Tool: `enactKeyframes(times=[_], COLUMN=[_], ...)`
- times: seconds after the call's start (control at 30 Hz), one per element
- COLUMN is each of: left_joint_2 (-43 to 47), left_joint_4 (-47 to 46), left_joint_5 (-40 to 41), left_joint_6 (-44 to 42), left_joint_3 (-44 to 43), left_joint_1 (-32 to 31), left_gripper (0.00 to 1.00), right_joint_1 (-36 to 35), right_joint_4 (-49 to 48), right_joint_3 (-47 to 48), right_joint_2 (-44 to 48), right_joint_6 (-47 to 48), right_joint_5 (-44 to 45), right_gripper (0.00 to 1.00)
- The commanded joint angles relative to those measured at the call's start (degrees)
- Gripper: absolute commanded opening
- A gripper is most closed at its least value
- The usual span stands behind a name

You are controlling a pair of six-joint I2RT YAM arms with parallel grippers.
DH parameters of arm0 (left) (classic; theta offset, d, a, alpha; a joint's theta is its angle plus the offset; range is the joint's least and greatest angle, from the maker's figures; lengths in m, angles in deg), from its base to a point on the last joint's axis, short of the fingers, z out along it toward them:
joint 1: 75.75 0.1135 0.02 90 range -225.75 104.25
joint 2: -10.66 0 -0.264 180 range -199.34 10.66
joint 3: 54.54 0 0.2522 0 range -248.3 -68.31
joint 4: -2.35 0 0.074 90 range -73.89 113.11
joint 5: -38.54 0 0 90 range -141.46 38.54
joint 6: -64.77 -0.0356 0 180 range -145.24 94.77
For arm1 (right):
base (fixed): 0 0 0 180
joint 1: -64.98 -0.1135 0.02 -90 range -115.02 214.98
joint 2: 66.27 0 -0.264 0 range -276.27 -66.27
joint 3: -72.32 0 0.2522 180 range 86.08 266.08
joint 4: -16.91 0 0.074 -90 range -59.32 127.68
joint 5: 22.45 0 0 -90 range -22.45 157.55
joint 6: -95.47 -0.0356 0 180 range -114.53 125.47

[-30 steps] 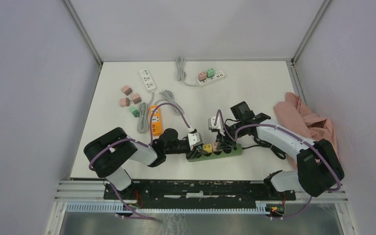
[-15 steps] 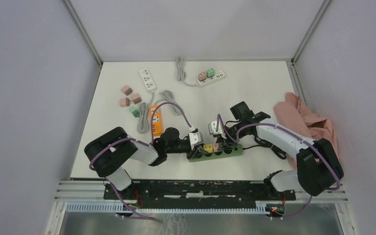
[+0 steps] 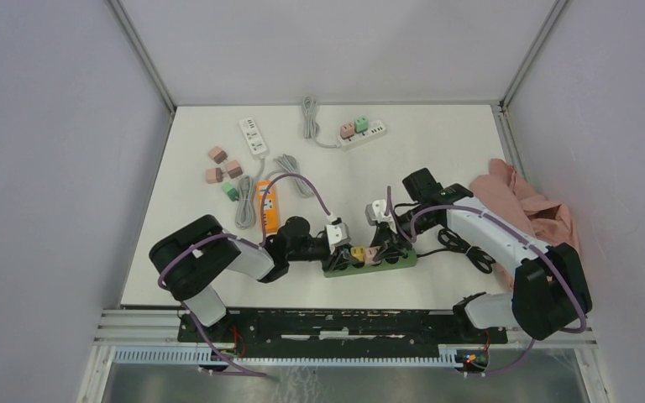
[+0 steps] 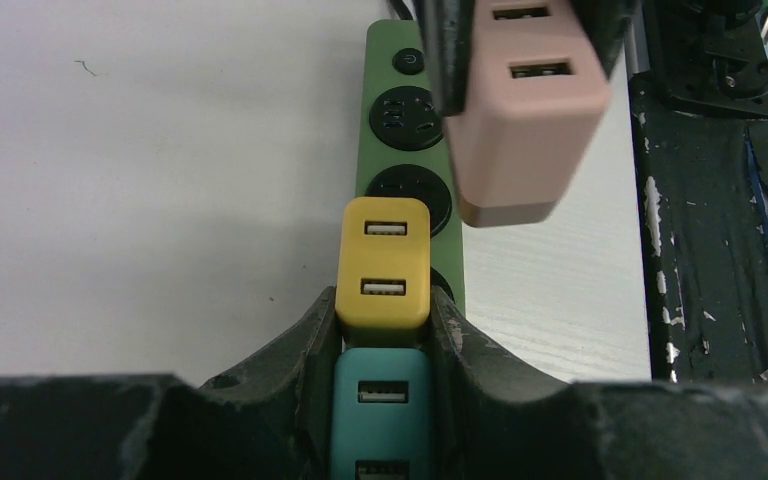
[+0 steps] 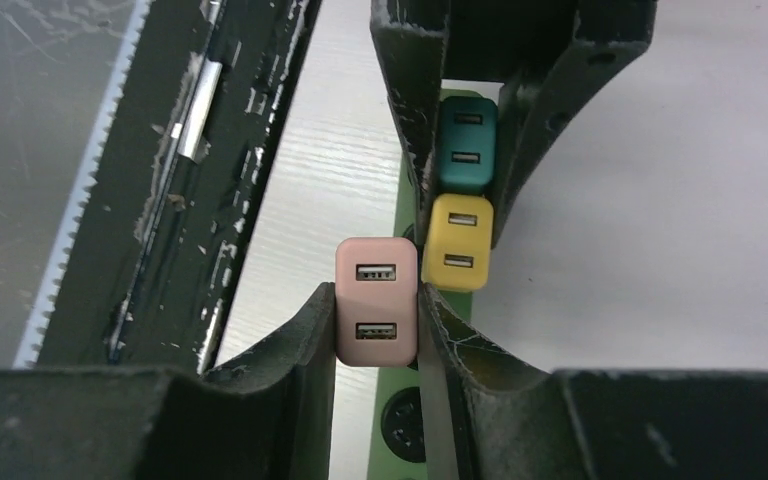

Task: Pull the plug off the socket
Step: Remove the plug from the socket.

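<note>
White tabletop (image 4: 160, 150) — pink plug (image 4: 525, 120) cropped, green strip (image 4: 388, 60) partly under yellow plug (image 4: 382, 260).

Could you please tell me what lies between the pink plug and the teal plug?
The yellow plug lies between the pink plug and the teal plug, right beside the teal one; the right wrist view shows this.

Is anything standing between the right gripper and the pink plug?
Nothing visible. The right gripper is shut directly on the pink plug; the yellow plug sits beside it, in the left gripper.
</note>
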State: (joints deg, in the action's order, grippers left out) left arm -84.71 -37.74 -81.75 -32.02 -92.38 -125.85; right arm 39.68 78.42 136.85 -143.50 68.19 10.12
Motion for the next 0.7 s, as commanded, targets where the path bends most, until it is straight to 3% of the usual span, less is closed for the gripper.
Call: enactKeyframes(times=[0.0,0.13,0.23,0.4,0.53,0.67], left_joint_2=[-0.69,4.09,9.73,19.93,28.27,36.92], left_joint_4=[4.98,4.56,1.9,13.02,21.27,23.89], left_joint_5=[6.64,9.43,10.35,10.99,15.04,18.81], left_joint_6=[5.48,11.88,15.35,19.36,25.22,33.49], left_joint_3=[-1.37,-0.57,1.87,0.76,0.37,2.17], left_joint_1=[0.55,0.54,0.54,0.54,0.62,0.64], left_gripper=[0.27,0.67,0.8,0.87,0.88,0.89], right_joint_1=[0.24,5.15,8.72,10.12,11.1,11.52], right_joint_4=[2.36,11.77,11.74,1.44,-19.9,-29.29], right_joint_3=[5.54,10.3,10.07,7.9,4.06,2.44], right_joint_2=[0.71,0.64,2.95,6.16,6.62,4.12], right_joint_6=[-4.4,-1.12,-2.63,-17.22,-46.67,-61.39], right_joint_5=[-5.72,-6.02,-8.77,-11.43,-13.67,-16.71], right_gripper=[0.0,0.0,0.0,0.0,0.0,0.0])
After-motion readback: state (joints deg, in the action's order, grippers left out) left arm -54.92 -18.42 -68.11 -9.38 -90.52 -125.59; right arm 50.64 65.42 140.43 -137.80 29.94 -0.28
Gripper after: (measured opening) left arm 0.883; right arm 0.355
